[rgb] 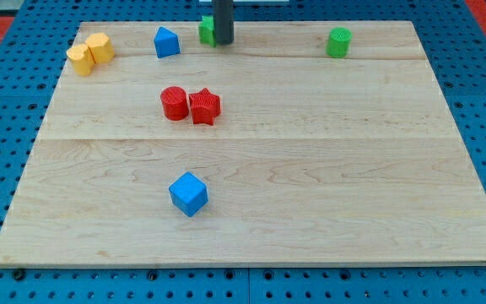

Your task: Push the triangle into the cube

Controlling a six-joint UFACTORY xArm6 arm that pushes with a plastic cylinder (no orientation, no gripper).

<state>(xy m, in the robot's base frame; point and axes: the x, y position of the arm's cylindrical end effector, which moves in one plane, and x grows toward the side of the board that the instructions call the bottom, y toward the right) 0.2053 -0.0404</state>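
Pale wooden planks make up the surface, a broad board with faint seams running across it, resting on a blue perforated base that shows along every edge; a strip of red shows in the upper corners of the frame. No hand is fitted: the arm ends in a dark rod coming down at the top centre, and my tip stands on the board near its far edge, touching or just in front of a green block that it partly hides, so that block's shape cannot be told. Just to the left of it sits the blue triangle, close to my tip but apart from it. The blue cube lies well apart, in the lower left-centre of the frame. Between them, a red cylinder and a red star stand touching. Two yellow blocks huddle together at the upper left, and a green cylinder stands alone at the upper right
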